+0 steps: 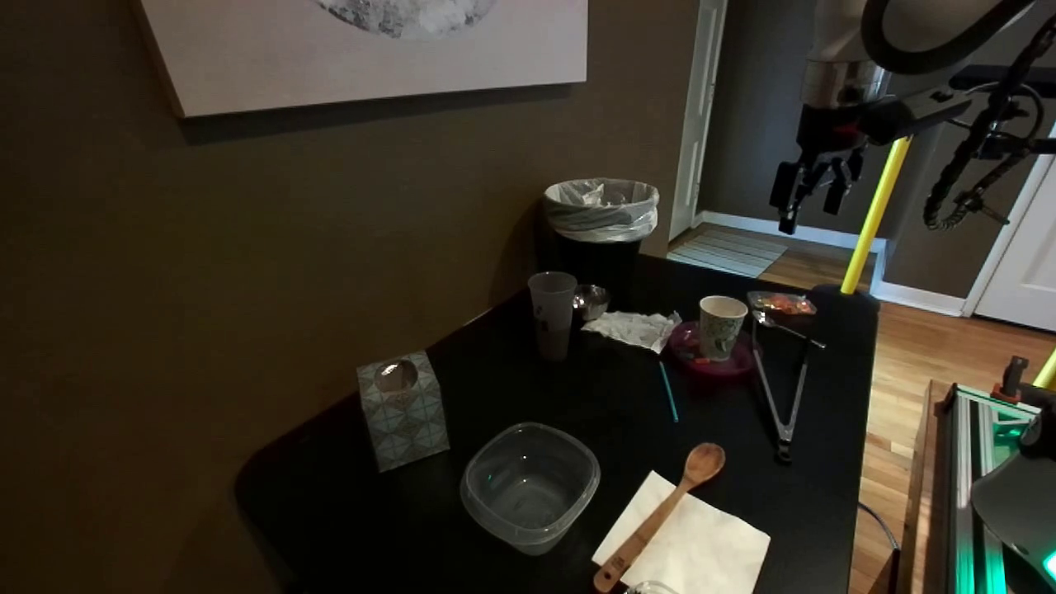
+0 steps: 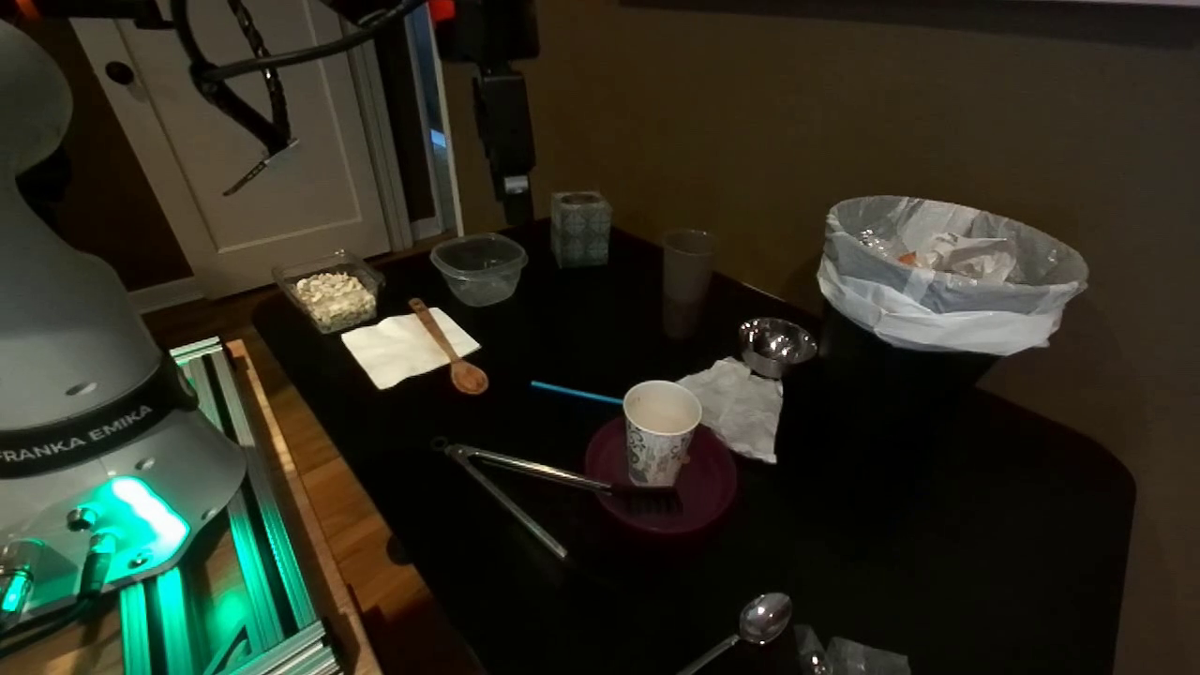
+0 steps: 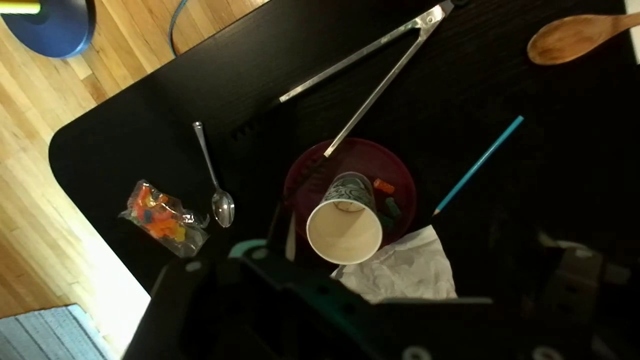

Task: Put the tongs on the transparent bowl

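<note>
Metal tongs (image 3: 374, 97): pretty basic pair, two skinny grey arms fanned out in a V from one hinge, black loop on that end, dark toothed tips that kinda vanish against the black table (image 1: 396, 528).
Tongs' spot: lying on the table well below the jaws, one tip reaching over the purple plate (image 2: 708, 502) just beside the paper cup (image 2: 661, 441); can't tell if it touches either.
Jaws: spread wide, pointing down, hanging well above the table in both exterior views.
Transparent bowl (image 1: 530, 491): clear plastic, rounded-square, chunky rim, also well below the jaws and farther from them than the tongs.
Wooden spoon (image 1: 660, 516): lower than the jaws, between tongs and bowl, partly on a white napkin (image 1: 718, 549).
Steel spoon (image 3: 223, 207): down below the jaws too, near the tongs' other tip.
</note>
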Motion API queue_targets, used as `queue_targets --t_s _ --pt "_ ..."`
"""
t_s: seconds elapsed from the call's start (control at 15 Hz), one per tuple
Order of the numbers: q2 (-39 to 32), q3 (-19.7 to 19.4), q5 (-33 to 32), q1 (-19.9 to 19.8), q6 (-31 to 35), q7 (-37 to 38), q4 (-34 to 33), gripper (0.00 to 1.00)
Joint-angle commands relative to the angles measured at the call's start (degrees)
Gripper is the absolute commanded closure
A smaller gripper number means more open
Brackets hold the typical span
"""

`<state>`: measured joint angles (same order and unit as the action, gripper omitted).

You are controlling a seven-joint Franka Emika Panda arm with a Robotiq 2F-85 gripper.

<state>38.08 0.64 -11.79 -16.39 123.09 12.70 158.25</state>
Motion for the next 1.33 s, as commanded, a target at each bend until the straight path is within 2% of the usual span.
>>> queue_targets --t_s 0.0,0.2,0.4,0.73,0.8,0.87,1.27 --pt "-3.3 0.8 -0.1 -1.3 -1.5 7.5 -1.3 0.00" --pt "-7.8 1.0 -0.8 -3.1 0.5 14.6 -0.2 0.00" --pt "-13.3 -0.1 0.0 -4.2 -0.2 19.7 0.0 0.00" --pt "-21.2 -1.9 0.9 -4.0 -4.5 27.2 0.2 0.00" --pt "-21.9 -2.4 1.0 -2.9 -5.1 26.1 0.2 0.00" --pt "-19.6 -3.1 -0.3 -2.9 -3.8 25.1 0.2 0.00" --pt "-22.0 -3.3 -0.2 -2.1 -4.2 25.6 0.1 0.00"
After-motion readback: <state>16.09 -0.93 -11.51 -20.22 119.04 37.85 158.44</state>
